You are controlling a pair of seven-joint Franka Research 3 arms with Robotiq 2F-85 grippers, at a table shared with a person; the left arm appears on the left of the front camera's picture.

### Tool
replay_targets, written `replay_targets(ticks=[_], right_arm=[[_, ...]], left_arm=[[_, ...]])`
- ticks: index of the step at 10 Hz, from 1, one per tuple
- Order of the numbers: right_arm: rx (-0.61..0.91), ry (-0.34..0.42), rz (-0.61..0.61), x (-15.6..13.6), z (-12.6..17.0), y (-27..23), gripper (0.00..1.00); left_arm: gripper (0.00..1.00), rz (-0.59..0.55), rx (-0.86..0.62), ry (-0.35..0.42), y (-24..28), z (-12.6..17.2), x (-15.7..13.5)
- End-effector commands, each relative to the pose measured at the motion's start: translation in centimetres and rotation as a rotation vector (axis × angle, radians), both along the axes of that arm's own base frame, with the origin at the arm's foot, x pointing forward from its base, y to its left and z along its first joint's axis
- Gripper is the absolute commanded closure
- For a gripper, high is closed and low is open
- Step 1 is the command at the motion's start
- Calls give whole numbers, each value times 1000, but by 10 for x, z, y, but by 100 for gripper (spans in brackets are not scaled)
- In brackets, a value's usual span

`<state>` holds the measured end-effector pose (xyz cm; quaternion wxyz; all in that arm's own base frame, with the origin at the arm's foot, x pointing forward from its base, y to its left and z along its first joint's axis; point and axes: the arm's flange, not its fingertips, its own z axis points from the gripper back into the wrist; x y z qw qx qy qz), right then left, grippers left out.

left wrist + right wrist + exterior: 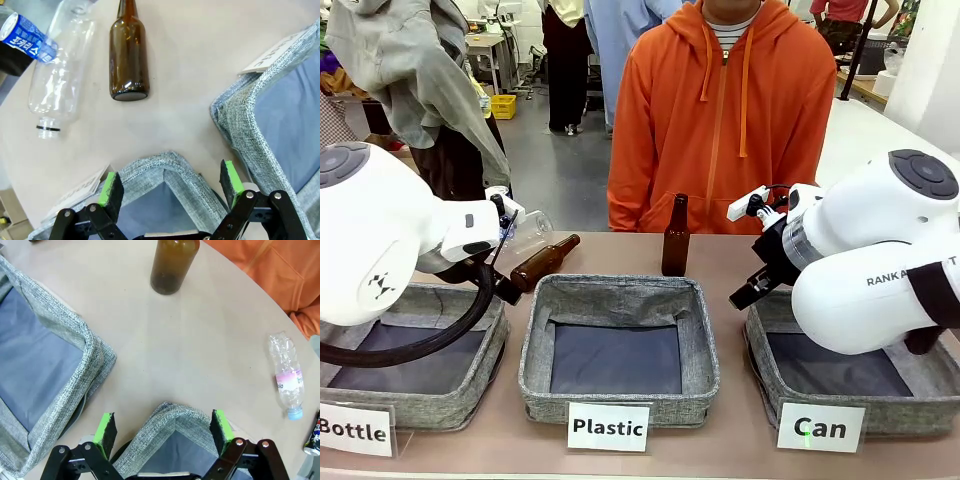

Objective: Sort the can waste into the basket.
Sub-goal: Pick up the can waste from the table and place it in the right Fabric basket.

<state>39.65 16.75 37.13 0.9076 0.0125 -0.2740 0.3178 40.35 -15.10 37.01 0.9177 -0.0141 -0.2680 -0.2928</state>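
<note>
Tan tabletop (740,455), matte. At its near edge in the front view stand 3 white cards: "Bottle" card (355,430) at 7 o'clock, "Plastic" card (608,427) at 6, "Can" card (820,428) at 5. Just behind each is a square grey fabric basket w/ dark floor: Bottle basket (450,395), Plastic basket (705,370), Can basket (900,418), side by side w/ small gaps.

Past the baskets, a lying brown bottle (545,262) sits at 11 o'clock of the Plastic basket, a clear bottle (525,230) just behind it, and an upright brown bottle (675,235) at 12. At the far edge is a person in orange hoodie (720,110). Behind is a workshop floor, yellow crate (503,105), grey garment (410,60) hanging at 10.

L gripper (171,184): jaws wide apart, nothing btwn pads, over a grey basket's corner; contact can't tell. In its wrist view the blue can (27,36) stands on the table at 10 o'clock, right against the clear bottle.

R gripper (162,430): also wide apart, empty, over a corner of the Can basket. The dark can (314,436) is at 4 o'clock of its wrist view, cut by the pic edge, outside the basket, near a labelled clear bottle (287,377) at 3.
</note>
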Motion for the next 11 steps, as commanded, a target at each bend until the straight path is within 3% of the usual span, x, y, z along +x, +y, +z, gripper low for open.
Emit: replay_targets(ticks=[1, 2, 3, 4, 6, 7, 9, 11], right_arm=[[0, 57, 2, -1, 22, 2, 0], [52, 61, -33, -7, 58, 2, 0], [131, 121, -129, -24, 107, 8, 0], [193, 161, -150, -49, 146, 4, 0], [346, 210, -113, -101, 190, -31, 0], [506, 233, -96, -118, 196, -67, 0], [835, 274, -232, -125, 178, -156, 0], [1150, 255, -332, -134, 150, -237, 0]], left_arm=[[0, 0, 0, 0, 0, 0, 0], [0, 6, -16, -56, 8, 34, -10], [0, 136, -113, -25, 14, 82, -27], [0, 121, -205, -4, 23, 120, -52], [0, 2, -358, -31, 57, 156, -106], [0, -67, -429, -61, 101, 166, -134], [0, -37, -648, -1, 204, 156, -149], [0, 43, -950, 18, 309, 97, -162]])
